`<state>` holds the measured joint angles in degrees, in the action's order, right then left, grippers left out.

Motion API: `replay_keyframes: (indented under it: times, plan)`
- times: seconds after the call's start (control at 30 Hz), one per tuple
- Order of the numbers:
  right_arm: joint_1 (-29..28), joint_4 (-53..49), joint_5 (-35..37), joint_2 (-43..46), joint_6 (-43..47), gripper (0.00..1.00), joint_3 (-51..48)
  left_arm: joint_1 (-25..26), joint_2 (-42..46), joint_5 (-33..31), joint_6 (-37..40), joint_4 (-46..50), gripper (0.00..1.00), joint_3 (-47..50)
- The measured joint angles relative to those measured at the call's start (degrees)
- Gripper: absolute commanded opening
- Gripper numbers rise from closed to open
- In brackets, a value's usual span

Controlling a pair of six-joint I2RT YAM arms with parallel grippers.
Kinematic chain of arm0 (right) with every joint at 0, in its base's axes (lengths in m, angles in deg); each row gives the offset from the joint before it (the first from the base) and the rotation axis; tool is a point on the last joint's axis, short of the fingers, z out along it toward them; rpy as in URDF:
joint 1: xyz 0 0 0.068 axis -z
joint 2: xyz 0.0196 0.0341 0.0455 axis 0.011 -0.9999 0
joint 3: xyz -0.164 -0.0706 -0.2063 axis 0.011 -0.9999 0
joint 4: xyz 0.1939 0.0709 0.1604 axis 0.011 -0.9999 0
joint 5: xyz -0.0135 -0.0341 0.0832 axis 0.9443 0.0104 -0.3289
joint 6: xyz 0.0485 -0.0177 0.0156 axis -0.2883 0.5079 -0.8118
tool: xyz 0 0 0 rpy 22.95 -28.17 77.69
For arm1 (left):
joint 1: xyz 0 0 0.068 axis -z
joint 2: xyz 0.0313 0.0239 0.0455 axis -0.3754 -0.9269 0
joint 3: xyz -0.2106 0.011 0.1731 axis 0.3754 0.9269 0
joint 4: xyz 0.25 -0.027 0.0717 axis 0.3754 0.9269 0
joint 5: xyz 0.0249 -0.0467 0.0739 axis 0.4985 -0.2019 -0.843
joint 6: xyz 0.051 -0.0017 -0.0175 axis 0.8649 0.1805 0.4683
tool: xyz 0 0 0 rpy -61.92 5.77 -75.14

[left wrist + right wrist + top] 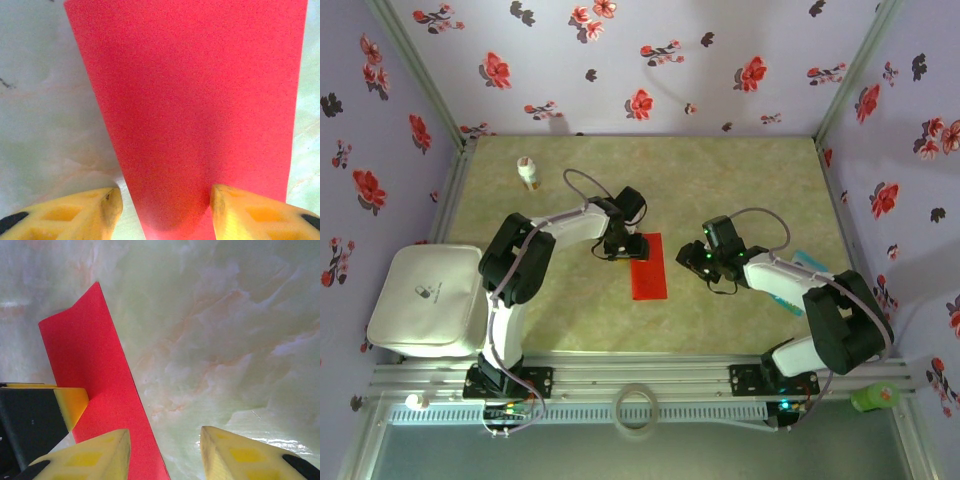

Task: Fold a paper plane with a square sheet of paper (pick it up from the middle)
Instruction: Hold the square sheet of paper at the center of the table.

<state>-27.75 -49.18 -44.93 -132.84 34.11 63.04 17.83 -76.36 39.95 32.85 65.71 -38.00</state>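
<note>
The square sheet of paper [649,270] lies flat on the table as a narrow red rectangle, folded to half width, with no paper plane shape to it. My left gripper [623,246] hangs low over its far left corner, jaws open. In the left wrist view the red paper [200,100] runs away from the gripper [165,212]; one fingertip [100,212] is over bare table and the other over the paper. My right gripper [696,258] stands open just right of the sheet. In the right wrist view it [165,452] straddles the long edge of the paper [85,350].
A small white bottle with an orange band [528,172] stands at the far left. A white box [428,300] rests at the left edge. A teal-and-white card [807,263] lies under the right arm. A tape roll [636,408] sits on the front rail.
</note>
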Motion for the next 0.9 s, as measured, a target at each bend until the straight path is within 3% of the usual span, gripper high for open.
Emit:
replay_keyframes:
  times: [0.9]
  plan:
    - [0.00, -0.02, 0.00, 0.00, -0.13, 0.43, 0.00, 0.09, -0.37, -1.05, -0.22, 0.98, 0.50, -0.61]
